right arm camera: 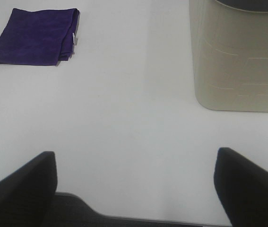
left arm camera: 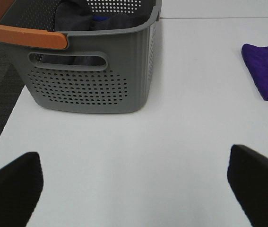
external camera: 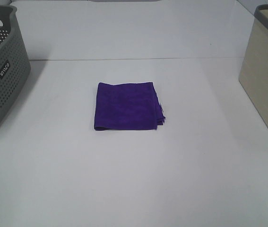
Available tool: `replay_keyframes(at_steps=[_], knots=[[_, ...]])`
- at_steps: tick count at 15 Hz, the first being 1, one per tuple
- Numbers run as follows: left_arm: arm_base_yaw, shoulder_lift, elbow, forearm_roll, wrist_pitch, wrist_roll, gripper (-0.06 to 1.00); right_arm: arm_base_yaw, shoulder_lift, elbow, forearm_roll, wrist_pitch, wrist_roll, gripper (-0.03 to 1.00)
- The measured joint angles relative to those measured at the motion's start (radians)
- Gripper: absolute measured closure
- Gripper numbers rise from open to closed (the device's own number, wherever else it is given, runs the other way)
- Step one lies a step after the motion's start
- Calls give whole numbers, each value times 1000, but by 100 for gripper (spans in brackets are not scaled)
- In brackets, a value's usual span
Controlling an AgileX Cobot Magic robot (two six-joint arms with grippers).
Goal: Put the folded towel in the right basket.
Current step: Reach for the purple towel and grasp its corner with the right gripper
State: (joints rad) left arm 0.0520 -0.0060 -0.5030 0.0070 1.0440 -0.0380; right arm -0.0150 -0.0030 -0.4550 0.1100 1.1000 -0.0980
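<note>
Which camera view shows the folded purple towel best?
The exterior high view: the towel lies whole and central, all edges visible. The right wrist view shows it whole but skewed; the left wrist view catches only part, cut by the frame.

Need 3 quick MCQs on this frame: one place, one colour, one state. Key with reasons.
1. Where does the towel lie?
A. Inside a basket
B. On the table, between the grey basket and the beige basket
C. Draped over a basket rim

2. What colour is the towel?
A. Purple
B. Green
C. White

3. What state is the right claw in?
A. Shut on the towel
B. Open, holding nothing
C. Shut on a basket handle

Key:
1 B: the high view shows it flat on the table, apart from both baskets.
2 A: it reads purple in all three views.
3 B: in the right wrist view the fingers stand wide apart over bare table.
</note>
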Motion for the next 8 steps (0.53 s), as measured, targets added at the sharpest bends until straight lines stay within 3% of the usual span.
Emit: replay_keyframes(at_steps=[8], knots=[[0, 0, 0, 0, 0, 0, -5, 0, 0, 0, 0, 0, 0, 10]])
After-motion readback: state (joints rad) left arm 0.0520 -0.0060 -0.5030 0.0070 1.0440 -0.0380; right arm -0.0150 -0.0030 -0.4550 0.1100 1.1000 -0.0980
